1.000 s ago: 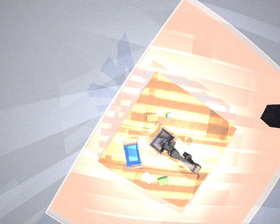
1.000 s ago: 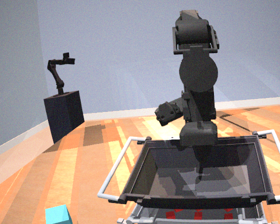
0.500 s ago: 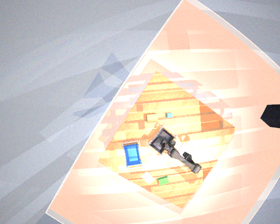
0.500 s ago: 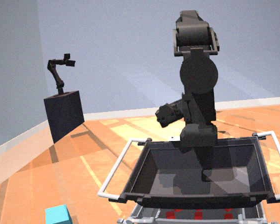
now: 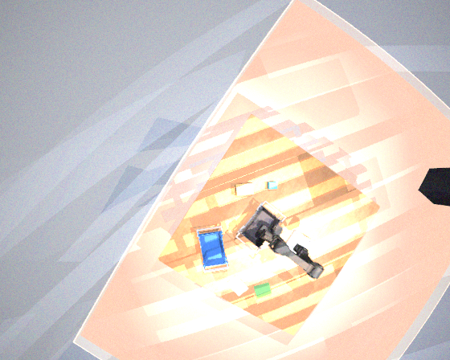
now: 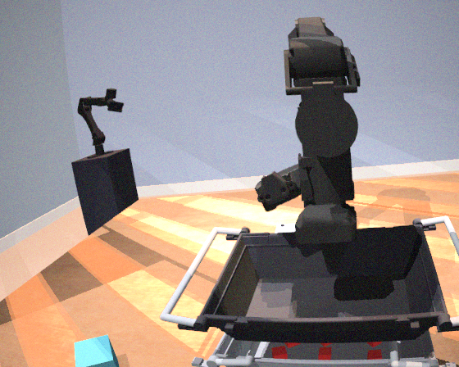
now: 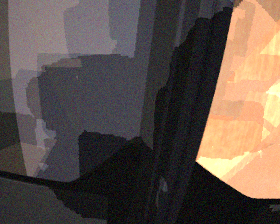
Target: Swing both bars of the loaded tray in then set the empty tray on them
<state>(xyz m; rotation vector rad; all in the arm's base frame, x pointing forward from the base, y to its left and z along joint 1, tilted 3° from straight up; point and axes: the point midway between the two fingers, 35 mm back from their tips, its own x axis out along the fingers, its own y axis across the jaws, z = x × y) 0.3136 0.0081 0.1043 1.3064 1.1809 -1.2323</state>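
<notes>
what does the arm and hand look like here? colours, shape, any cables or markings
The arm is dark charcoal all over, built of blocky, faceted links with a large round disc at one joint and a boxy bracketed housing on top. A thin pale strip crosses that bracket. The hand shows only as a dark, shadowed shape; its fingers cannot be made out. No cables, labels or markings show.

Dark tray (image 6: 227, 287): smooth matt plastic, faint sheen inside. Wire bars (image 6: 190, 270): pale, smooth, metal-like. Table (image 6: 120, 262): wood-grain planks, glossy glare. Arm (image 6: 325, 127): matt dark casing.
</notes>
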